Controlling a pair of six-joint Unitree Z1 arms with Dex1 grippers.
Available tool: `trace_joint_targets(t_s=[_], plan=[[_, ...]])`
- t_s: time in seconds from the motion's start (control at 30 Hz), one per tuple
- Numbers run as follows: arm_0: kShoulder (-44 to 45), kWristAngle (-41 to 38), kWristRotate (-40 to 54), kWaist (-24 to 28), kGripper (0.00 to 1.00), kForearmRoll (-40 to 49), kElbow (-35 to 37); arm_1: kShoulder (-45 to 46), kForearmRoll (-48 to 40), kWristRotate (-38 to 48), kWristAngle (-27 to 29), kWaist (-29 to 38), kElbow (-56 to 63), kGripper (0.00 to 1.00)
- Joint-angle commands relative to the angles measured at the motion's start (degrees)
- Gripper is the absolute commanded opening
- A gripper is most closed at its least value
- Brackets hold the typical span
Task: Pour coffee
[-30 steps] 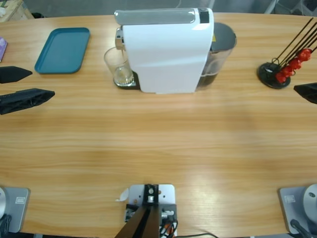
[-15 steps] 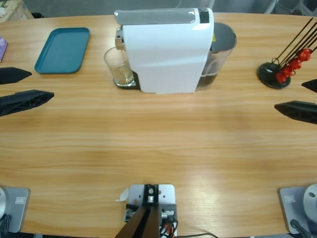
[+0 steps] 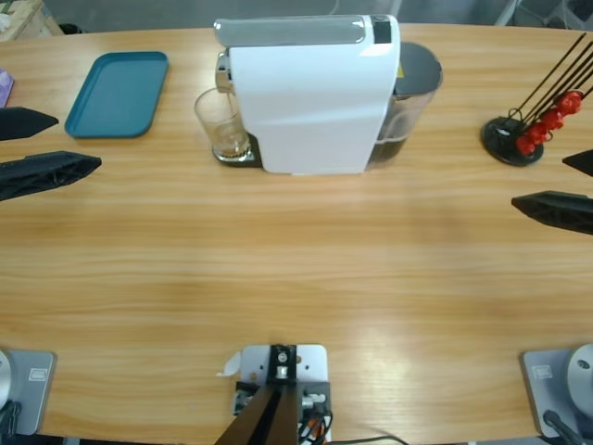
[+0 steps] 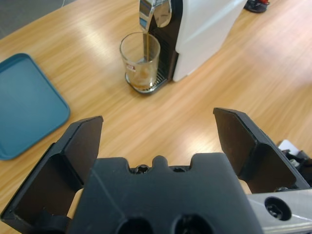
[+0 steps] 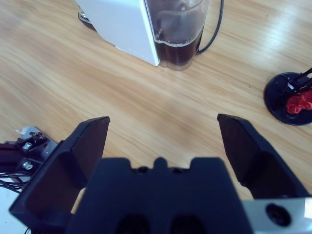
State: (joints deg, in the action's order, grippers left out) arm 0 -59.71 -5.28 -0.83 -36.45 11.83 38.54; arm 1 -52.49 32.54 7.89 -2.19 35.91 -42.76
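coffee (image 4: 145, 46) is streaming in a thin dark line from the spout of the white machine (image 3: 315, 97) down into the clear glass (image 3: 220, 125), and a shallow brown layer is gathering at the bottom of that glass. the glass is standing upright on the machine's drip tray, at the far side of the desk (image 3: 296, 269), left of the machine's body.

the left pincer (image 3: 42, 148) is sitting at the left edge of the desk with its two black jaws spread wide apart, gripping nothing. compared with a second ago it is sitting a touch farther up the picture, its tips shifting only slightly. from the left wrist view the pincer (image 4: 156, 131) is looking straight across the wood toward the glass, well apart from it, with the teal tray (image 4: 24, 105) lying flat off to its left.

the right pincer (image 3: 570, 185) is the bigger change: a second ago only a sliver of it was showing at the right edge, and now both jaws are reaching in over the desk, spread open and empty, just near of the black stand with red pods (image 3: 528, 125). half a second ago it was already about there. in the right wrist view the pincer (image 5: 163, 141) is facing the machine's dark water tank (image 5: 178, 31) and its black cable, well apart from both.
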Motion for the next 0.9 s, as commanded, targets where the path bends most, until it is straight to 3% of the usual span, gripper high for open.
trace_joint_targets(t_s=[0.03, 0.9], plan=[[-0.97, -0.87, 0.83, -0.47, 0.996, 1.11, 0.39, 0.05, 0.70, 0.02, 0.17, -0.58, -0.65, 1.000], [-0.67, -0.96, 0.74, -0.47, 0.996, 2.36, 0.48, 0.02, 0.77, 0.81, 0.17, -0.58, -0.74, 1.000]])
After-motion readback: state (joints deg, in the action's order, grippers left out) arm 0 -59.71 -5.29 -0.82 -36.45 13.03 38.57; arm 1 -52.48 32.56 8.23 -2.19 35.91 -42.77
